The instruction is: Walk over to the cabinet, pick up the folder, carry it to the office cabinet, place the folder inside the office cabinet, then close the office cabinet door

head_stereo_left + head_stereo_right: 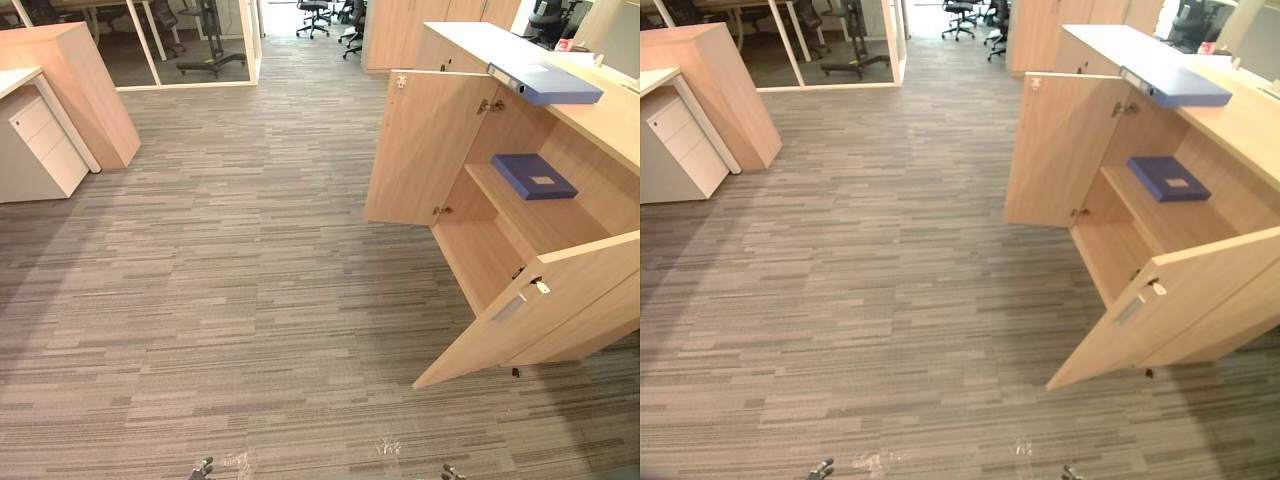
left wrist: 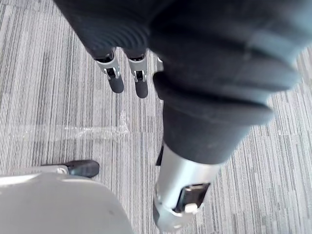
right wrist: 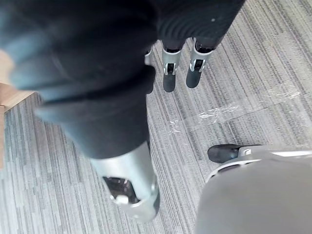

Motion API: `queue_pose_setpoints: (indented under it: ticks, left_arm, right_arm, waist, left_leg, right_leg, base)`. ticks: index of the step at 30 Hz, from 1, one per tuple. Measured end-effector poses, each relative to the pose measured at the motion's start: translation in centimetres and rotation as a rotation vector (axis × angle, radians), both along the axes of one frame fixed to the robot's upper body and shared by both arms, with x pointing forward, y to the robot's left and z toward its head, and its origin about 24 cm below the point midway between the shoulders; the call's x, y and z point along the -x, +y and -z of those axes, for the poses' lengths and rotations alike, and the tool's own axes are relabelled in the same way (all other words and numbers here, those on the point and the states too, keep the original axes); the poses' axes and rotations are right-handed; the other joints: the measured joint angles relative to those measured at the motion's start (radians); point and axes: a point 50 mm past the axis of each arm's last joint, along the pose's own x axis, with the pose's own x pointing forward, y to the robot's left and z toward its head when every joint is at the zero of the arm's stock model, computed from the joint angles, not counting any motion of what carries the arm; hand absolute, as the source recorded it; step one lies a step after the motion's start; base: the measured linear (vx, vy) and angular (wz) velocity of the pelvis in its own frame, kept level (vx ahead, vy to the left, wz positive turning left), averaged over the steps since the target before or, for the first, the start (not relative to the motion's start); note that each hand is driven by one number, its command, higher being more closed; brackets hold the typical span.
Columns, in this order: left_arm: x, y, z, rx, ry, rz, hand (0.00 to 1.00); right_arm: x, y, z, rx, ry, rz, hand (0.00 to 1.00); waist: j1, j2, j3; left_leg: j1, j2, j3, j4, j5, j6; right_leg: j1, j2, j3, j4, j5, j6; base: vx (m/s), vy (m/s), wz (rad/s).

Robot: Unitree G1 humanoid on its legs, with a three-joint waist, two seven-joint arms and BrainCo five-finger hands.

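- Grey striped carpet (image 1: 230, 300) underfoot.
- Left robot hand (image 2: 140, 80) and right robot hand (image 3: 170, 73) hang over it, fingers straight and spread, both empty.
- Office cabinet (image 1: 485, 255), both doors open.
- Dark blue folder (image 1: 533, 176) flat on its shelf.
- Light blue binder (image 1: 545, 82) at the cabinet top's front edge.

Folders: two, a light blue folder (image 1: 545, 82) on top of the cabinet (image 1: 605, 125) and a dark blue folder (image 1: 533, 176) on its shelf.
Cabinet doors: two, far door (image 1: 425, 145) and near door (image 1: 540, 305).
Drawer unit (image 1: 42, 145): one, well apart from the cabinet.
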Motion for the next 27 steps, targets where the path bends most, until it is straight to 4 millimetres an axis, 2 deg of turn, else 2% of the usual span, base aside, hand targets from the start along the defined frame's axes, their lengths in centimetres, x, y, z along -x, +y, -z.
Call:
queue_pose_setpoints:
  ticks: [4,20,21,22,23,24,25,26,27]
  left_arm:
    - [-0.1,0.0,0.1,0.040,0.006,-0.028,0.00]
    - [-0.1,0.1,0.1,0.008,0.010,0.013,0.00]
    - [-0.2,0.1,0.1,0.002,0.007,0.010,0.00]
    - [-0.5,0.4,-0.1,-0.008,-0.007,-0.010,0.00]
    - [-0.6,0.4,-0.1,-0.010,-0.010,-0.013,0.00]
    - [-1.0,0.4,-0.2,-0.008,-0.028,-0.027,0.00]
    - [-1.4,0.4,-0.3,-0.007,-0.044,-0.038,0.00]
    - [-1.6,0.5,-0.4,-0.008,-0.054,-0.048,0.00]
    - [-1.9,0.5,-0.5,-0.008,-0.072,-0.062,0.00]
  right_arm:
    - [-1.2,0.2,-0.2,-0.003,-0.025,-0.010,0.00]
    - [-1.7,0.4,-0.2,-0.006,-0.036,-0.016,0.00]
    - [-1.8,0.5,-0.2,-0.009,-0.038,-0.018,0.00]
    - [-2.4,0.8,-0.3,-0.018,-0.053,-0.027,0.00]
    - [-2.6,0.8,-0.3,-0.019,-0.057,-0.030,0.00]
    - [-3.1,0.9,-0.4,-0.029,-0.070,-0.038,0.00]
    - [-3.6,1.2,-0.5,-0.042,-0.082,-0.046,0.00]
    - [-3.7,1.6,-0.5,-0.053,-0.086,-0.047,0.00]
    - [-3.9,2.0,-0.5,-0.067,-0.095,-0.048,0.00]
  waist:
    - [0.000,0.000,0.013]
    - [0.001,-0.007,0.020]
    - [0.001,-0.011,0.025]
    - [0.003,-0.012,0.048]
    - [0.004,-0.013,0.054]
    - [0.005,-0.004,0.071]
    - [0.010,0.000,0.089]
    - [0.014,-0.001,0.098]
    - [0.023,0.001,0.111]
  left_leg:
    - [0.002,-0.002,0.004,-0.004,-0.001,-0.001]
    - [0.020,0.000,0.013,-0.015,-0.002,-0.003]
    - [0.011,0.002,0.016,0.008,-0.016,-0.011]
    - [-0.043,0.011,0.022,0.146,-0.085,-0.017]
    - [-0.058,0.017,0.026,0.178,-0.101,-0.021]
    - [-0.112,0.042,0.035,0.309,-0.160,-0.039]
    - [-0.164,0.074,0.051,0.433,-0.198,-0.063]
    - [-0.197,0.087,0.055,0.504,-0.203,-0.069]
    - [-0.261,0.120,0.071,0.653,-0.200,-0.068]
  right_leg:
    - [0.002,-0.003,0.000,-0.008,0.001,0.016]
    - [0.016,0.000,0.001,-0.018,0.003,0.013]
    - [0.019,0.000,0.002,-0.017,0.002,0.013]
    - [0.028,0.001,0.004,-0.017,0.001,0.011]
    - [0.029,0.004,0.005,-0.017,-0.002,0.009]
    - [0.030,0.018,0.004,-0.017,-0.018,-0.018]
    - [0.036,0.035,-0.001,-0.020,-0.023,-0.025]
    - [0.039,0.040,-0.003,-0.021,-0.024,-0.028]
    - [0.049,0.050,-0.003,-0.018,-0.029,-0.038]
  base:
    - [0.00,0.000,0.00]
    - [0.00,-0.001,-0.01]
    - [-0.02,-0.003,-0.05]
    - [-0.03,-0.003,-0.06]
    - [-0.06,-0.015,-0.09]
    - [-0.09,-0.026,-0.09]
    - [-0.08,-0.027,-0.09]
    - [-0.06,-0.034,-0.13]
    - [-0.01,-0.038,-0.16]
